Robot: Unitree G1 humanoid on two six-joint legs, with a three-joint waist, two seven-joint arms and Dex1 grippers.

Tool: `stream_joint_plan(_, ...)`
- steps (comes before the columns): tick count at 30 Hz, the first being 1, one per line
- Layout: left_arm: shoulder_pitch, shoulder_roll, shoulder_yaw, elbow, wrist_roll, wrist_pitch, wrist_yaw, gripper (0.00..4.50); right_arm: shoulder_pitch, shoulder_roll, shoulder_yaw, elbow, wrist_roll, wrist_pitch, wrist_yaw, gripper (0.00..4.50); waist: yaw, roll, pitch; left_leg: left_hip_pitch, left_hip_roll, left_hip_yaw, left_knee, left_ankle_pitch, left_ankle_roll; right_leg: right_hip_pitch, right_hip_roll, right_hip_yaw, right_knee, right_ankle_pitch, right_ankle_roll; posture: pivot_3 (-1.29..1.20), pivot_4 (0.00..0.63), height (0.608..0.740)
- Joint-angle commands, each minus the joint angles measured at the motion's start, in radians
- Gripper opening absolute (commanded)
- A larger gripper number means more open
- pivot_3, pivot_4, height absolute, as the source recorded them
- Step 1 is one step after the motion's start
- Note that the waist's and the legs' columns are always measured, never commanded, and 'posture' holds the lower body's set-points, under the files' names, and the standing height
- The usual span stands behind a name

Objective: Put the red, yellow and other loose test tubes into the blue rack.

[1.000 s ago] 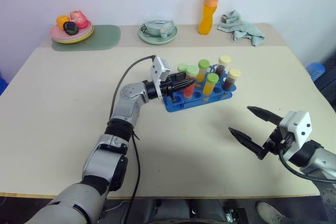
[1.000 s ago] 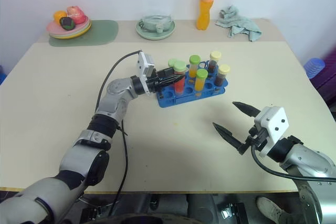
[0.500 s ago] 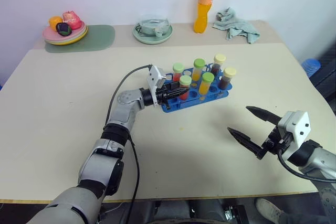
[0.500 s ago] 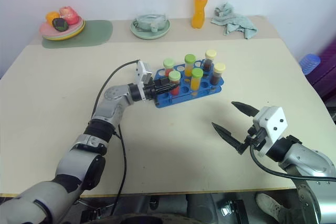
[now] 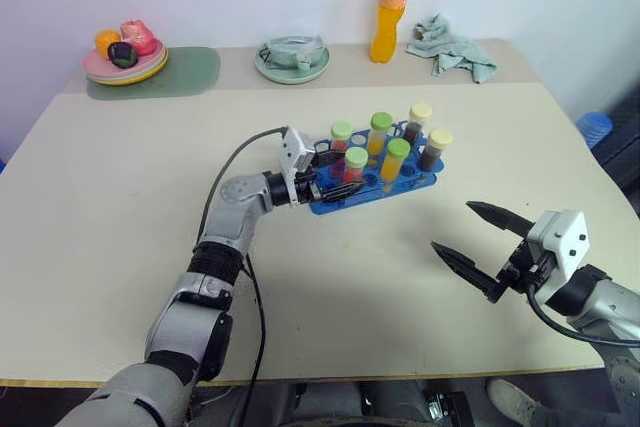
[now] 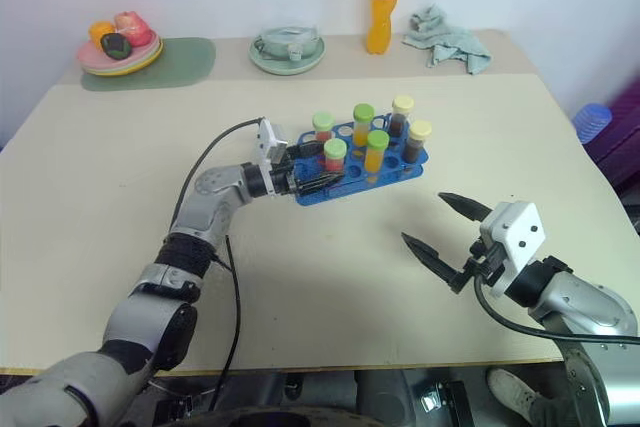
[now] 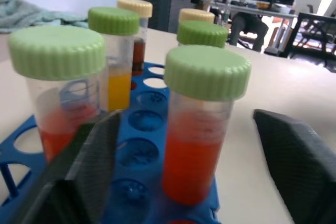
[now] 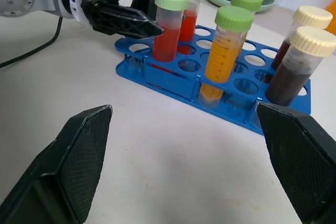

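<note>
1. Blue rack (image 5: 375, 185) stands mid-worktop (image 5: 120, 207) holding six capped tubes; the left gripper (image 5: 345, 185) sits at its left end, fingers apart around the near red tube (image 5: 354, 164).
2. Right gripper (image 5: 482, 252) hovers near right, fingers spread, empty.
3. Left wrist: red tube between apart fingers (image 7: 89, 166).
4. Right wrist: rack beyond spread fingers (image 8: 79, 156).

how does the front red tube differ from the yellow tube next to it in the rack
The front red tube holds red liquid; the yellow tube holds orange-yellow liquid. The red tube stands at the rack's end, between the open fingers of the left hand; the yellow tube stands nearer the middle of the blue rack. Both stand upright with green caps.
</note>
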State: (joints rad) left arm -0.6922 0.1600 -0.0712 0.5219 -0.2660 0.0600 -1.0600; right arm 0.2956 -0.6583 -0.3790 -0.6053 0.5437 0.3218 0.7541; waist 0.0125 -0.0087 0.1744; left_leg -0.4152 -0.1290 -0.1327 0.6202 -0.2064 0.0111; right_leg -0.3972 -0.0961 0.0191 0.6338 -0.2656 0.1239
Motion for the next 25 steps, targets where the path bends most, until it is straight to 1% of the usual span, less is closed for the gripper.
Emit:
stream_joint_plan(1,0.067,0.038,-0.001,-0.157,-0.018,0.032,0.009,3.93,0.003,-0.009,-0.019,-0.018,0.009,-0.007,0.006,4.50,-0.001,0.000,0.000,0.000,0.000,0.000,0.000,0.000,0.000,0.000,0.000,0.000,0.000,0.000,0.000,0.00,0.150,0.739)
stream_joint_plan(4,0.162,0.072,0.036,-0.247,-0.021,-0.020,0.047,3.93,0.010,-0.013,-0.025,-0.014,0.010,-0.009,0.014,4.50,0.001,0.000,0.000,0.000,0.000,0.000,0.000,0.000,0.000,0.000,0.000,0.001,0.000,0.000,0.000,0.00,0.150,0.739)
stream_joint_plan(5,0.199,0.083,0.054,-0.274,-0.057,-0.006,0.029,3.93,0.015,-0.014,-0.027,-0.013,0.009,-0.011,0.019,4.50,0.001,0.000,0.000,0.000,0.000,0.000,0.000,0.000,0.000,0.000,0.000,0.002,0.000,0.000,0.000,0.00,0.150,0.739)
stream_joint_plan(6,0.229,0.100,0.066,-0.292,-0.062,-0.018,0.025,3.93,0.019,-0.014,-0.028,-0.010,0.009,-0.013,0.024,4.50,0.000,0.001,0.000,0.000,0.000,0.000,0.000,0.000,0.000,0.000,0.000,0.002,0.000,0.000,0.000,0.00,0.150,0.739)
stream_joint_plan(8,0.291,0.176,0.081,-0.329,-0.115,0.082,-0.045,3.93,0.024,-0.017,-0.033,-0.003,0.006,-0.016,0.034,4.50,0.001,0.001,0.000,0.000,0.000,0.000,0.000,0.000,0.000,0.000,0.000,0.002,0.000,0.000,0.000,0.00,0.150,0.739)
stream_joint_plan(9,0.318,0.205,0.091,-0.337,-0.120,0.099,-0.051,3.93,0.027,-0.018,-0.035,-0.001,0.006,-0.018,0.038,4.50,-0.001,0.001,0.000,0.000,0.000,0.000,0.000,0.000,0.000,0.000,0.000,0.002,0.000,0.000,-0.001,0.00,0.150,0.739)
stream_joint_plan(11,0.383,0.257,0.136,-0.336,-0.131,0.045,-0.066,3.93,0.031,-0.020,-0.045,0.004,0.012,-0.018,0.047,4.50,0.000,0.001,0.000,0.000,0.000,0.000,-0.001,0.000,0.000,0.000,0.000,0.002,0.000,0.000,-0.001,0.00,0.150,0.739)
stream_joint_plan(14,0.472,0.332,0.186,-0.328,-0.093,-0.020,-0.033,3.93,0.042,-0.023,-0.066,0.009,0.021,-0.015,0.060,4.50,0.002,0.001,0.000,0.000,0.000,0.000,-0.001,-0.001,-0.001,0.000,-0.001,0.002,-0.001,-0.002,-0.004,0.00,0.150,0.739)
stream_joint_plan(16,0.504,0.369,0.202,-0.318,-0.071,-0.038,-0.009,3.93,0.048,-0.025,-0.077,0.014,0.025,-0.010,0.066,4.50,0.003,0.001,0.000,0.000,0.000,0.000,-0.001,-0.001,-0.002,0.000,-0.001,0.002,-0.001,-0.002,-0.004,0.00,0.150,0.739)
stream_joint_plan(18,0.510,0.384,0.207,-0.303,-0.065,-0.056,0.005,3.93,0.048,-0.026,-0.082,0.019,0.028,-0.004,0.065,4.50,0.009,0.002,0.000,0.000,0.000,0.000,-0.002,-0.002,-0.003,-0.001,-0.001,0.002,-0.002,-0.002,-0.004,0.00,0.150,0.739)
stream_joint_plan(25,0.535,0.398,0.214,-0.356,-0.072,-0.009,0.060,3.93,0.033,-0.028,-0.071,0.051,0.010,-0.018,0.071,4.50,0.025,0.002,0.000,0.000,0.000,0.000,-0.002,-0.002,-0.003,-0.003,-0.001,0.002,-0.003,-0.002,-0.004,0.00,0.150,0.739)
